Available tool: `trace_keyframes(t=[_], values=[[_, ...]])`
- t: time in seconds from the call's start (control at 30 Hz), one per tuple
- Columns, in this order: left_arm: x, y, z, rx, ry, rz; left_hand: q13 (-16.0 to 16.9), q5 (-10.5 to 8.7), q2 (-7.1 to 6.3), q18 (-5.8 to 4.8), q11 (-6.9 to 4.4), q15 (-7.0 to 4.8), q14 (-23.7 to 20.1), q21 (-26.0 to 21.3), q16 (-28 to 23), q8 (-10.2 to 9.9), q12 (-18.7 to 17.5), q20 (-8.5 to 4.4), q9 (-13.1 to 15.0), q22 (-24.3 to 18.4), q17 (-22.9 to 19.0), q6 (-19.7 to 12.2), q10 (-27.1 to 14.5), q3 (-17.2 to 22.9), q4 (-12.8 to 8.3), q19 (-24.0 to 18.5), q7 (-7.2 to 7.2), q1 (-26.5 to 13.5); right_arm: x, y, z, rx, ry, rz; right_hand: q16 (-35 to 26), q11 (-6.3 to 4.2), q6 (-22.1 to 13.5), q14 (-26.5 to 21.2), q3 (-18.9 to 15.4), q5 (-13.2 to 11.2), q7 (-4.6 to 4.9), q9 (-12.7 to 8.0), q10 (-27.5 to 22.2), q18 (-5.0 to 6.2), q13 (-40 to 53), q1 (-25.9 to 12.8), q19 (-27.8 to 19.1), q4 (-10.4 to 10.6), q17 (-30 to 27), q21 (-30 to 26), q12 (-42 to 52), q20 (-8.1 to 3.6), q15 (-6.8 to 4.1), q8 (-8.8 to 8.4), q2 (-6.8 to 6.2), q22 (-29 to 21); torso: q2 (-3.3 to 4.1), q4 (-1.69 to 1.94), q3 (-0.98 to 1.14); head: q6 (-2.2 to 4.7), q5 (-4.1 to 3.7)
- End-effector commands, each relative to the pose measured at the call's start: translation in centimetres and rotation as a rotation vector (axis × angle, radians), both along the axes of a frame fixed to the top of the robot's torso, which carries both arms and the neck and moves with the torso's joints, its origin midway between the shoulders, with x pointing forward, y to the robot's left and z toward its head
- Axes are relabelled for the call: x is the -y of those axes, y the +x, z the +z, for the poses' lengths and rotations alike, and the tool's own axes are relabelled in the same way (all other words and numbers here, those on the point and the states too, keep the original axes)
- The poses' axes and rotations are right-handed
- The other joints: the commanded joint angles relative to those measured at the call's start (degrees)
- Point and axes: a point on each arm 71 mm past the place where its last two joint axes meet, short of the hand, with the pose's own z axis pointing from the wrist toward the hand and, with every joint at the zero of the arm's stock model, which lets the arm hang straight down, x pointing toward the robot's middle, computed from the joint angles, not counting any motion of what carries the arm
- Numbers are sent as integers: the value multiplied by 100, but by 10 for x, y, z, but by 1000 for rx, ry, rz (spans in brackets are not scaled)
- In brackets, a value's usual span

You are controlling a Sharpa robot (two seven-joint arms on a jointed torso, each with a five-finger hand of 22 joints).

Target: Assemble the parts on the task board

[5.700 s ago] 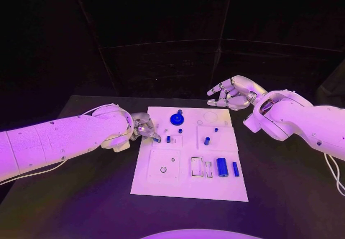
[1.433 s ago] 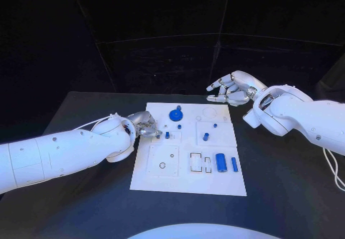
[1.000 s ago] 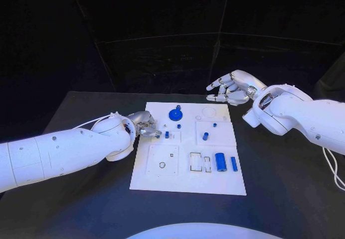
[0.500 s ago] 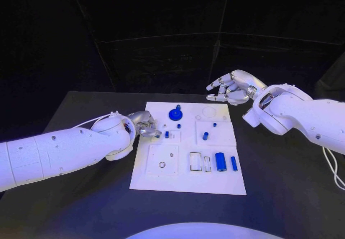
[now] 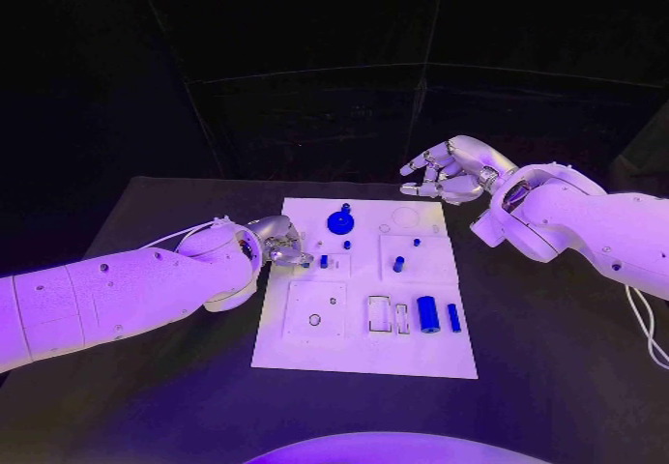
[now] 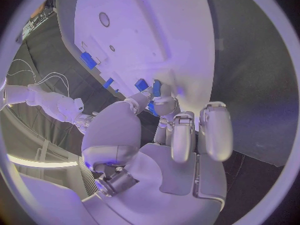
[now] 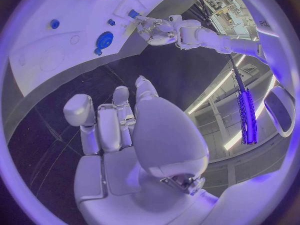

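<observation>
- Left hand sits at the left edge of the white board, fingers curled toward a small blue peg standing just beside its fingertips.
- From the left wrist view, the fingertips close around a small blue piece at the board's edge; it looks pinched, though whether the piece is lifted or still seated in the board I cannot tell.
- The peg lies straight ahead of the left hand, toward the board's middle, with its long axis upright. The left hand is far nearer to it than the right, so any seating or pulling move here falls to the left.
- Right hand hovers off the far right corner of the board, above the black table, touching nothing. Its fingers are loosely curled but apart, and nothing is in them; the right wrist view shows the same empty, half-open hand.
- Other parts on the board: a round blue disc with a small knob near the far edge, a short blue peg in the right-hand square, a thick blue cylinder and a thinner blue bar lying side by side near the right edge, both with long axes running toward and away from the robot.
- Empty rectangular slots sit just left of the cylinder, so my judgement is that much of the assembly is yet to be done.
</observation>
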Motion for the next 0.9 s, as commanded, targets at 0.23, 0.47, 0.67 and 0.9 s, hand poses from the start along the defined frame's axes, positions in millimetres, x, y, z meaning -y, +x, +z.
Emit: trace_keyframes(t=[0.23,0.47,0.67,0.9], values=[[-3,-1,-5,-28,27,15,34,-33,-81,-51,38,-32,605,37,19,-35,49,-15,-83,175,1510,63,18,-291,206,132,24,-294,-1,0,2,8,3,7,-31,15,-48,81,-24,26,5,-5,-46,77,-13,-2,-54,15,-10,-27,-1,-9,-11,31,32,-15,-1,-3,0,-11,-10],[-3,0,-5,-20,23,23,53,-33,-80,-54,36,-34,605,46,19,-37,66,-16,-120,191,1510,86,26,-419,306,138,22,-363,0,0,2,8,3,6,-39,15,-49,78,-28,26,5,-5,-49,78,-18,-9,-58,20,-20,-32,-3,-8,-11,32,32,-22,1,-2,-2,-5,-20],[-3,1,-4,-9,15,26,98,-33,-62,-62,33,-36,605,75,19,-35,102,-18,-146,232,1510,110,48,-501,384,153,18,-415,-1,0,2,9,3,7,-43,16,-49,76,-30,27,5,-5,-52,81,-22,-11,-67,23,-25,-39,-5,-8,-11,32,33,-35,-1,3,-3,-2,-23],[0,1,-4,-5,10,23,118,-33,-52,-65,31,-38,605,83,19,-35,119,-20,-169,244,1510,124,59,-567,450,158,16,-463,-1,0,2,8,3,8,-43,16,-49,76,-30,27,5,-5,-52,81,-22,-11,-67,23,-25,-39,-5,-8,-11,32,33,-35,-2,-2,0,-5,-22]])
